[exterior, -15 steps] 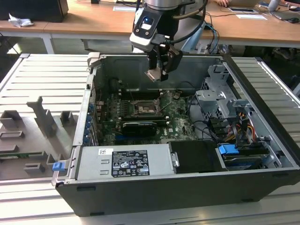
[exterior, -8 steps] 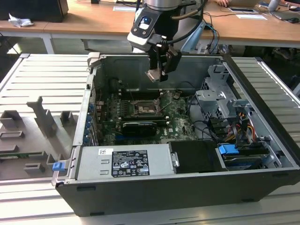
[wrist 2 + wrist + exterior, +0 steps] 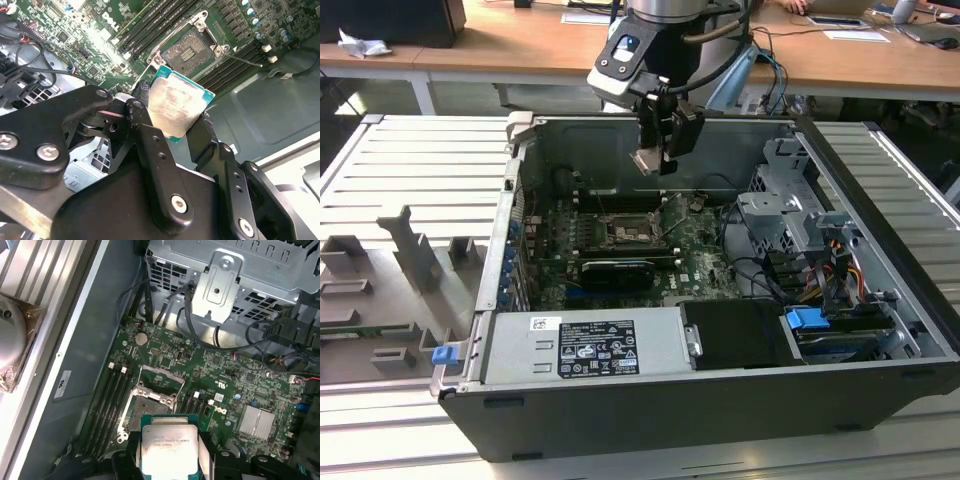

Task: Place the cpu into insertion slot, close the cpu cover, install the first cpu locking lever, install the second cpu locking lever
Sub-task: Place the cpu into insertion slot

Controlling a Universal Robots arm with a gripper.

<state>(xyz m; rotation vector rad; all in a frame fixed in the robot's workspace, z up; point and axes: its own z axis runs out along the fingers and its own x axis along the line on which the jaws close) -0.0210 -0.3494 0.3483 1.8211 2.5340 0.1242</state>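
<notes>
A grey computer case (image 3: 670,410) lies open on its side on a ribbed metal bench (image 3: 410,170). Inside, along the near wall in the exterior view, sits the power supply (image 3: 585,345). A metal drive cage (image 3: 790,200) fills the exterior view's right. The green motherboard (image 3: 710,265) covers the case floor, with a black graphics card (image 3: 617,272) lying across it just in front of the slot (image 3: 630,232).

The arm reaches down from above the case's far wall. Its gripper (image 3: 660,160) hangs inside the case, well above the board and roughly over the slot.

In both wrist views the gripper (image 3: 174,114) is closed part-way on the cpu (image 3: 175,107). Its black fingers (image 3: 141,100) press on two opposite edges of the chip, and the pale metal face is turned towards the cameras. The cpu (image 3: 169,445) is in the air, clear of the board and touching nothing but the fingers. In the exterior view it shows as a pale square (image 3: 647,160) at the gripper's tip.

The slot (image 3: 150,407) lies open below it, its greyish contact field bare. The cover (image 3: 159,374) appears swung up at one edge of the slot, though its exact angle cannot be told. Long memory slots (image 3: 112,400) run along both sides of the slot (image 3: 189,52).
</notes>
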